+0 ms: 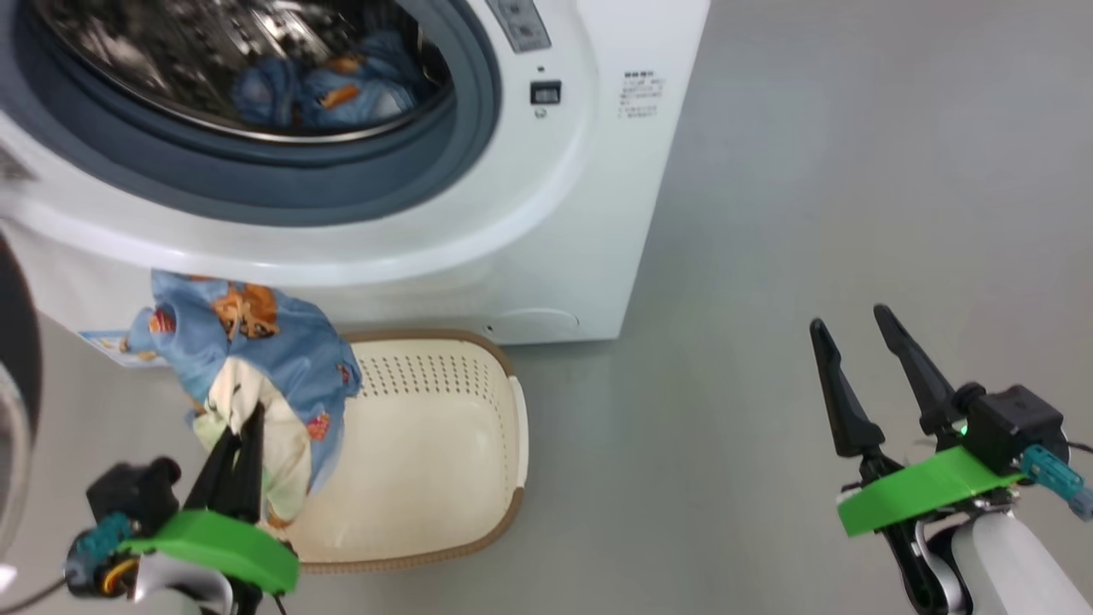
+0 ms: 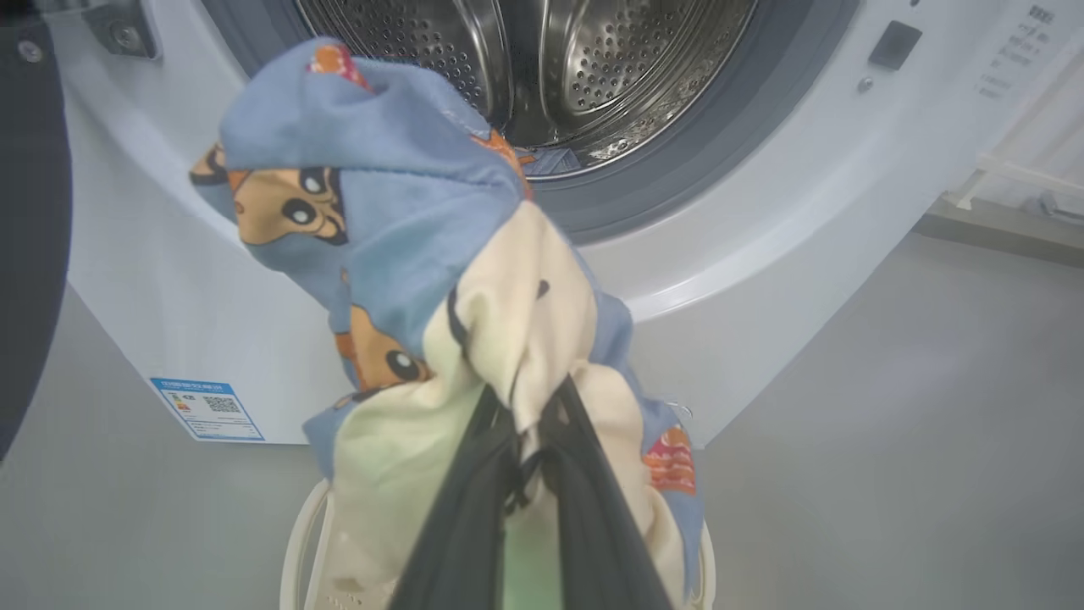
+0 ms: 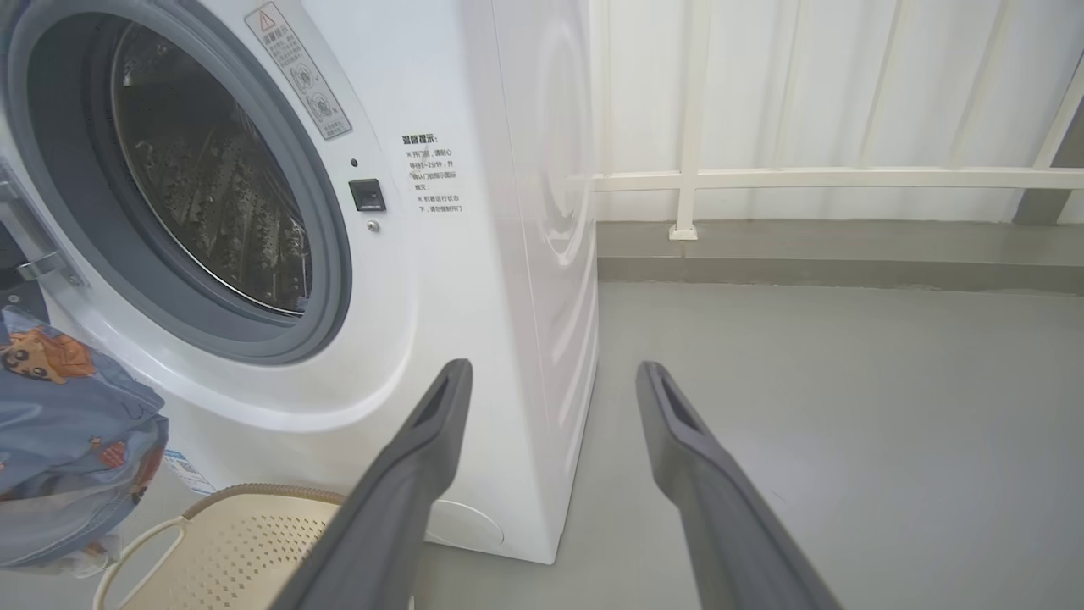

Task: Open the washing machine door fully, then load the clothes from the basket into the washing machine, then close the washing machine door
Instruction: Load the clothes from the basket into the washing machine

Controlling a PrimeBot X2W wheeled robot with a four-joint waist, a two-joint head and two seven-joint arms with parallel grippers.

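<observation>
Blue garment (image 1: 248, 342) clenched in left claw (image 1: 243, 436), right claw (image 1: 850, 318) splayed, head view: second garment (image 1: 341, 90) inside drum (image 1: 171, 51)

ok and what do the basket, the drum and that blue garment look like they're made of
The basket looks like moulded cream plastic, matte, with rows of holes; its brown rim looks woven. The drum is shiny perforated metal, probably stainless steel. The garment is soft printed fabric, possibly cotton, creasing and draping.

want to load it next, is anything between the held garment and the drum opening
Nothing visible does. The garment in the left end effector hangs over the basket, below the open drum; the door is swung aside at the left, and another garment lies inside.
</observation>
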